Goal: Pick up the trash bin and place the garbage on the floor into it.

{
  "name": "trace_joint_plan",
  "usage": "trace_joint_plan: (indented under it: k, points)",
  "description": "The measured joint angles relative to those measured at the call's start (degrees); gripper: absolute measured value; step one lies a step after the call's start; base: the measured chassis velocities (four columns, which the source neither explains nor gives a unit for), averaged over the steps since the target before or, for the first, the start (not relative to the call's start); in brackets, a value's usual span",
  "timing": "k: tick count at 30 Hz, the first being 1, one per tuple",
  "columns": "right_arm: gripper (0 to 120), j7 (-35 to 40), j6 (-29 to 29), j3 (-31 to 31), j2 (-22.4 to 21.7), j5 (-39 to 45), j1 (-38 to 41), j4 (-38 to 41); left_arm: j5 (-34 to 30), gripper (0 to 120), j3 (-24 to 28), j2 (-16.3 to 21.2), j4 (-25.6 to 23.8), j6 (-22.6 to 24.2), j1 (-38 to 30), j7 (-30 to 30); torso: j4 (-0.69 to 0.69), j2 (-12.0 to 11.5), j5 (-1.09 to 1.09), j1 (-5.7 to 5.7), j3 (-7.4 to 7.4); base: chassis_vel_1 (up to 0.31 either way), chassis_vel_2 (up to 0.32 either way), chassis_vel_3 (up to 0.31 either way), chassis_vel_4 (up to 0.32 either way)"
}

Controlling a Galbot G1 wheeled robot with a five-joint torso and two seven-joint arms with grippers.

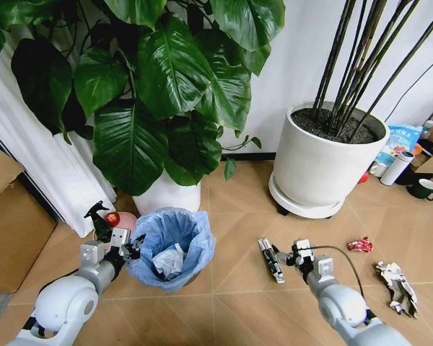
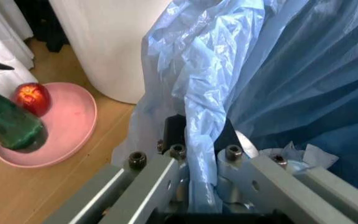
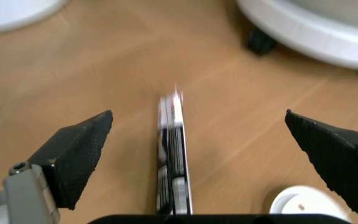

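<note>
Your left gripper [image 1: 133, 249] has its jaws clamped on the bag-lined rim of the trash bin [image 1: 172, 246], which stands on the floor [image 1: 238, 216] just in front of the white plant pot [image 1: 167, 194]; crumpled white paper [image 1: 167, 261] lies inside it. In the left wrist view you see the blue bag [image 2: 204, 93] pinched between the metal fingers [image 2: 160, 177], with a pink plate [image 2: 67, 126], a red apple [image 2: 33, 98] and a green bottle [image 2: 8, 123] beside it. Your right gripper [image 3: 201, 154] hovers low with its jaws wide apart, straddling a thin black-and-white printed wrapper [image 3: 173, 154] on the floor. A red crumpled wrapper [image 1: 360, 245] and another printed wrapper [image 1: 397, 285] lie to the right, well apart from the bin.
</note>
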Motion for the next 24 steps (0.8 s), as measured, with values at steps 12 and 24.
trace_joint_plan:
  k: [12,24]
  points:
    - [100,-1.52,1.38,-1.42,9.39,-2.43,9.4,-16.78,-0.05,0,-0.44,-0.55,-1.4,-0.03,0.88,-0.13,0.01,0.0,-0.01,0.0,0.0,0.0,0.0,0.0,0.0]
    - [70,-2.55,1.75,-0.09,11.32,-3.28,11.76,-23.65,-0.15,0,-0.3,-0.62,-1.09,-0.06,0.46,-0.06,-0.01,0.0,0.0,0.0,0.0,0.0,0.0,0.0,0.0]
